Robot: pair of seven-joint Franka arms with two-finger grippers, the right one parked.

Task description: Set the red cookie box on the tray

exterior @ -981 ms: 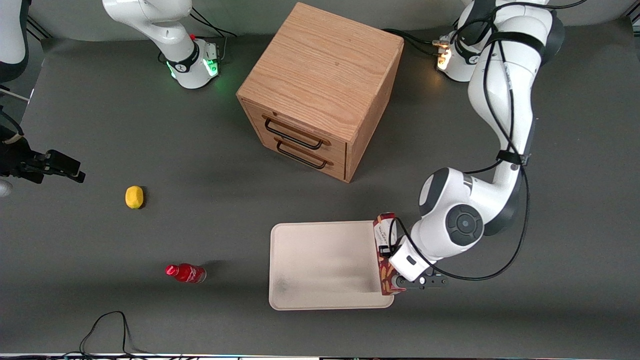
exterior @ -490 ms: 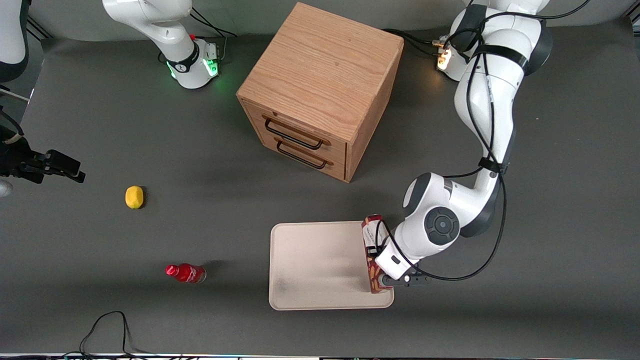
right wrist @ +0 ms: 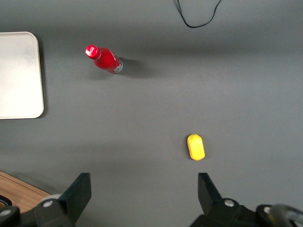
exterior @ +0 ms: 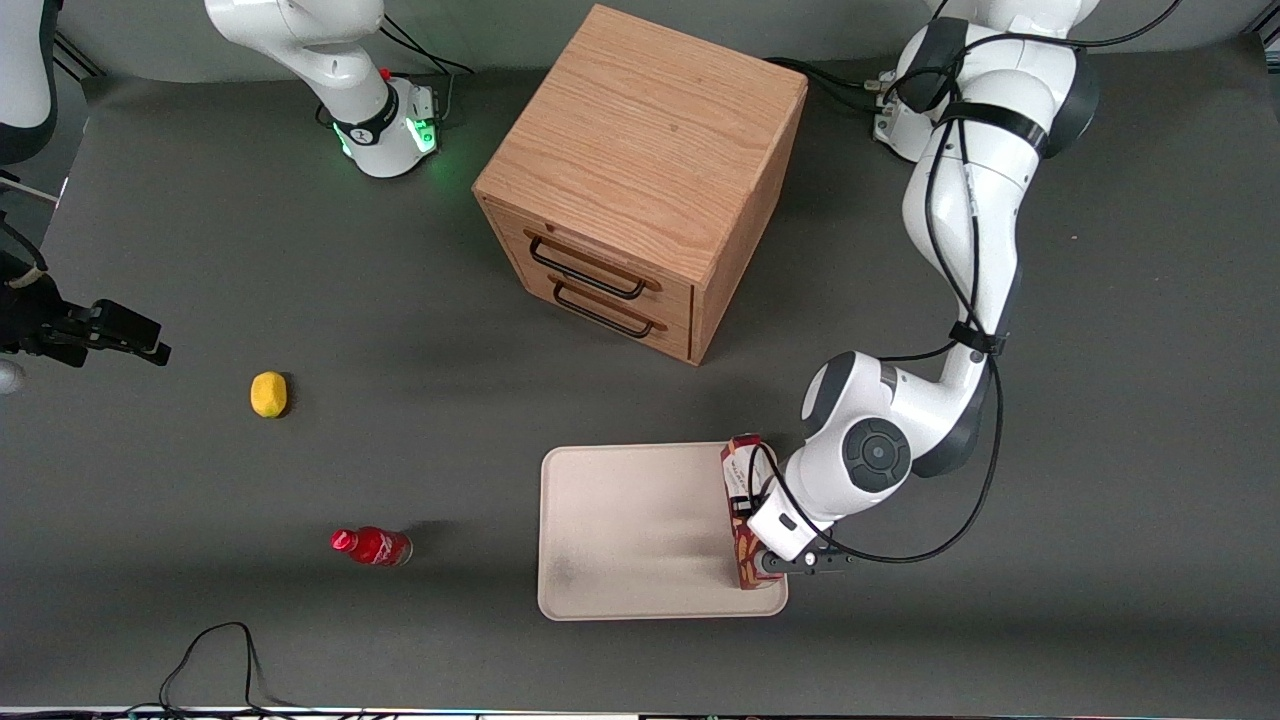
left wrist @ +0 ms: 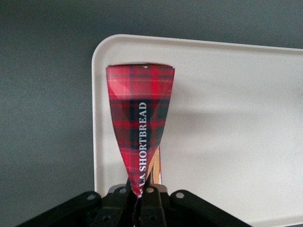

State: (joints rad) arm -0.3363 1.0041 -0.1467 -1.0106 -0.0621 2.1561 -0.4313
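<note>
Presently, items as seen:

- Tool (left wrist: 142,196) of the working arm: closed on the red cookie box, fingers pinched tight about the middle of its length; it hangs over the tray's edge at the working arm's end. In the front view its point (exterior: 752,530) is mostly covered by the wrist.
- Red cookie box (exterior: 740,510): held on edge, long side running from about 12 to 6 o'clock in the front view, above the tray's end strip nearest the working arm. Tartan side panel with white lettering faces the wrist camera (left wrist: 140,127). Whether its lower edge touches the tray cannot be told.
- Tray (exterior: 630,530): cream-white, rounded corners, low rim, flat on the counter, nearer the front camera than the drawer cabinet; rim corner also shown in the wrist view (left wrist: 102,52).
- Drawer cabinet (exterior: 640,170): wooden, two drawers with dark handles, both shut, at about 12 o'clock from the tray.
- Red bottle (exterior: 372,546): lying on its side on the counter, toward the parked arm's end, well apart from the tray.
- Yellow object (exterior: 268,393): small, rounded, near the bottle but farther from the front camera.
- Counter (exterior: 300,250): dark grey, carries all of the above.
- Black cable (exterior: 215,650): looped at the counter's edge nearest the front camera.
</note>
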